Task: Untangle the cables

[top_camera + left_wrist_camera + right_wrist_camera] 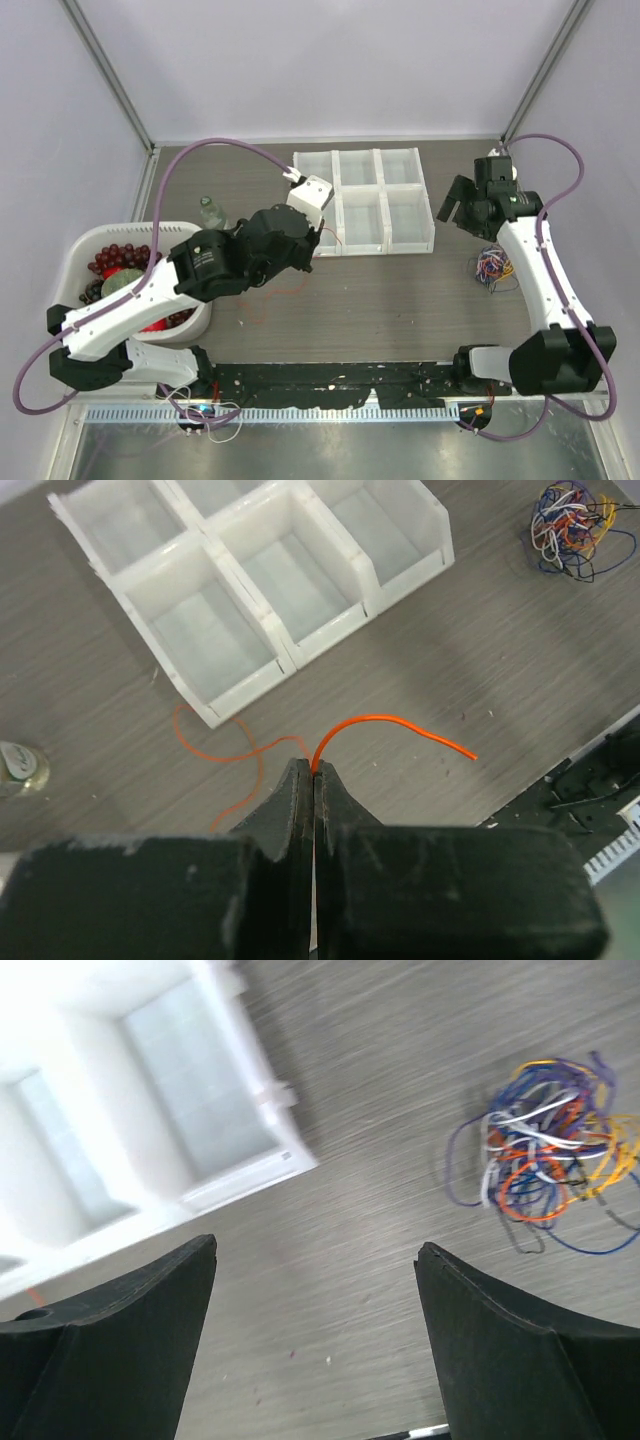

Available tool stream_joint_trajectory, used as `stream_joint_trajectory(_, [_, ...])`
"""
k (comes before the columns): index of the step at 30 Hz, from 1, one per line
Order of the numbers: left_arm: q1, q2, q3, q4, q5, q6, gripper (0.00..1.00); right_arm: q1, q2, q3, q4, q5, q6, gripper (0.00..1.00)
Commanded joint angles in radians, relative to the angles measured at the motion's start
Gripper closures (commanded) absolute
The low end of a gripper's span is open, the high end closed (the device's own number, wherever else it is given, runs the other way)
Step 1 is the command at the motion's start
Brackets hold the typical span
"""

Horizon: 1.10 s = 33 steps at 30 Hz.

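Cables (545, 1165) — loose multicolour knot | left gripper (314, 772) pinches orange strand (392, 720) (curved) | right gripper (315, 1247) agape, empty

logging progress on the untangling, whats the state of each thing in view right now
left gripper: fingers shut on the orange cable
right gripper: fingers wide open, empty
orange cable: pinched, apart from the tangle, ends trailing loose
cable tangle: bunched on the table, untouched
white tray: compartments in view look empty
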State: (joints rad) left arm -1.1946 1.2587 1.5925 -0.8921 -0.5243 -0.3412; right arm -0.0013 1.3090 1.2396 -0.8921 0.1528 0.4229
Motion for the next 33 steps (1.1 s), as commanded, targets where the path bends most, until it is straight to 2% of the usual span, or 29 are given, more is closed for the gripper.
stream_joint_trajectory(1, [0.052, -0.030, -0.044, 0.024, 0.104, -0.152, 1.00, 0.032, -0.089, 0.018, -0.031, -0.082, 0.011, 0.15])
stream_joint_trajectory(3, [0.088, -0.042, -0.115, -0.005, 0.090, -0.203, 1.00, 0.038, -0.103, 0.011, -0.021, -0.125, -0.013, 0.15])
stream_joint_trajectory(5, [0.150, -0.062, -0.210, -0.036, 0.099, -0.254, 1.00, 0.062, -0.117, -0.009, 0.013, -0.235, -0.053, 0.15])
stream_joint_trajectory(7, [0.241, -0.079, -0.300, -0.086, 0.125, -0.335, 1.00, 0.133, -0.131, -0.032, 0.047, -0.304, -0.062, 0.15])
stream_joint_trajectory(9, [0.327, -0.111, -0.415, -0.105, 0.167, -0.384, 1.00, 0.243, -0.143, -0.057, 0.094, -0.306, -0.038, 0.15])
stream_joint_trajectory(10, [0.364, -0.133, -0.471, -0.093, 0.165, -0.409, 1.00, 0.317, -0.151, -0.081, 0.135, -0.306, -0.024, 0.15])
stream_joint_trajectory(13, [0.438, -0.162, -0.594, -0.042, 0.228, -0.438, 1.00, 0.434, -0.146, -0.141, 0.247, -0.354, 0.057, 0.15])
stream_joint_trajectory(16, [0.483, -0.125, -0.646, 0.042, 0.277, -0.447, 1.00, 0.558, -0.090, -0.175, 0.381, -0.381, 0.134, 0.15])
stream_joint_trajectory(19, [0.492, -0.055, -0.655, 0.099, 0.273, -0.418, 1.00, 0.598, -0.034, -0.238, 0.551, -0.501, 0.277, 0.15])
stream_joint_trajectory(22, [0.515, 0.019, -0.678, 0.148, 0.276, -0.404, 1.00, 0.624, 0.065, -0.313, 0.811, -0.587, 0.391, 0.16])
stream_joint_trajectory(24, [0.541, 0.056, -0.698, 0.194, 0.322, -0.394, 1.00, 0.655, 0.143, -0.321, 0.914, -0.598, 0.431, 0.16])
stream_joint_trajectory(26, [0.570, 0.093, -0.716, 0.235, 0.375, -0.390, 1.00, 0.678, 0.226, -0.309, 0.941, -0.592, 0.435, 0.18])
stream_joint_trajectory(30, [0.616, 0.137, -0.738, 0.275, 0.467, -0.381, 0.90, 0.698, 0.358, -0.281, 0.958, -0.591, 0.438, 0.26])
stream_joint_trajectory(33, [0.622, 0.107, -0.718, 0.231, 0.497, -0.369, 0.63, 0.731, 0.412, -0.253, 0.935, -0.573, 0.425, 0.30])
